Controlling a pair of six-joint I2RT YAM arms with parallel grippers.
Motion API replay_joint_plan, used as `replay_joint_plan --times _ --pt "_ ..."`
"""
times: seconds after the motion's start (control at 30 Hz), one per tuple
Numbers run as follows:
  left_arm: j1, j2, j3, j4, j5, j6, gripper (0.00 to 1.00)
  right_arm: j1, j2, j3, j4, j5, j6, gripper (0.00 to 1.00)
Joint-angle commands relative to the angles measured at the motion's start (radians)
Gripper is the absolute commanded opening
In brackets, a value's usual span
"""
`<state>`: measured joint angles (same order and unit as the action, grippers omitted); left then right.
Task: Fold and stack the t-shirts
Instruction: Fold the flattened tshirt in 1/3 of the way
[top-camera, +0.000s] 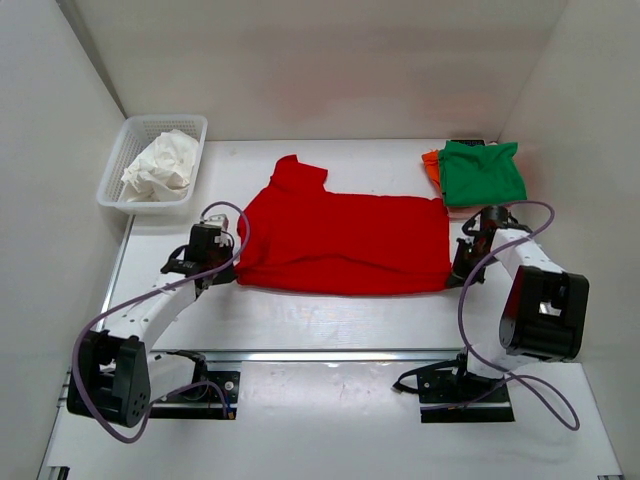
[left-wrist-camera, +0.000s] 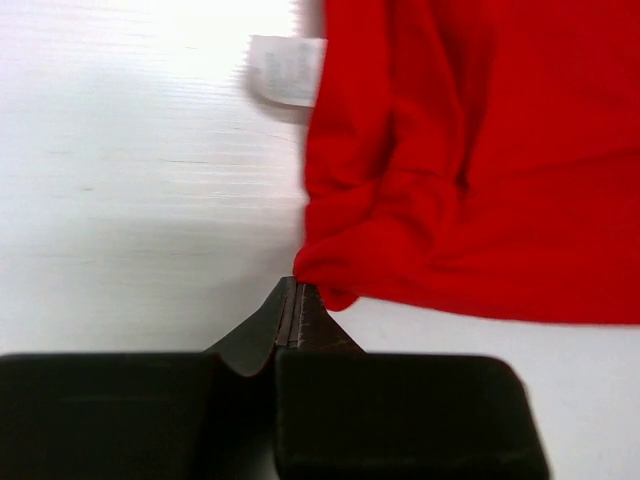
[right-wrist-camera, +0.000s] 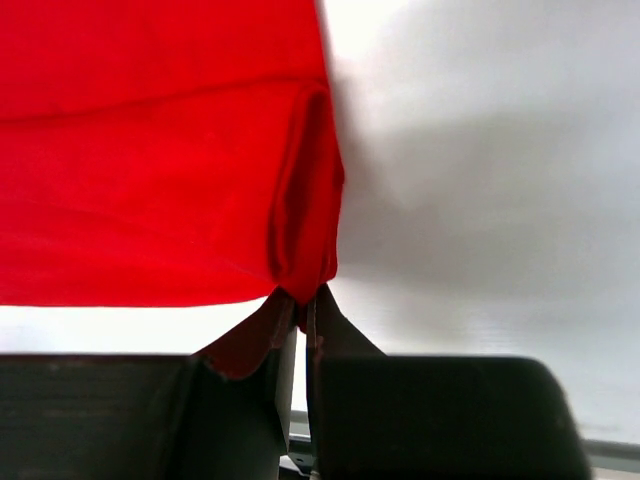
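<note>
Top external: red t-shirt (top-camera: 345, 240) between left hand (top-camera: 229, 269) and right hand (top-camera: 456, 279).

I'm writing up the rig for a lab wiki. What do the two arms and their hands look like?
The left arm and right arm have white links with boxy black joint housings. A lilac cable loops loosely along each. The left hand and right hand are black, with thin dark wedge-shaped fingers. Small white markings show on the left hand.

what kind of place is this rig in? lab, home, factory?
Likely a lab test cell, not a home: a white table boxed in by plain white walls, left arm and right arm bolted at its near edge, and a red t-shirt laid out.
</note>
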<state>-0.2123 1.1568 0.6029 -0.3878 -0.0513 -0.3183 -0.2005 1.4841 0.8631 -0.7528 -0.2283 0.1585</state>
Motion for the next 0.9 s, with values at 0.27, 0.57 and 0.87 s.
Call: replay_joint_plan --times 0.27,0.57,0.87 --pt "0.019 0.004 0.21 -0.163 0.1 0.199 0.0 -0.02 0.107 0.162 -0.007 0.0 -0.025 0.0" --pt "0.007 -0.124 0.241 -0.2 0.076 0.275 0.0 -0.1 0.065 0.116 -0.017 0.001 -0.06 0.0" --pt "0.014 -0.065 0.238 -0.292 0.206 0.199 0.05 -0.057 0.028 0.105 -0.017 -0.008 -0.047 0.0"
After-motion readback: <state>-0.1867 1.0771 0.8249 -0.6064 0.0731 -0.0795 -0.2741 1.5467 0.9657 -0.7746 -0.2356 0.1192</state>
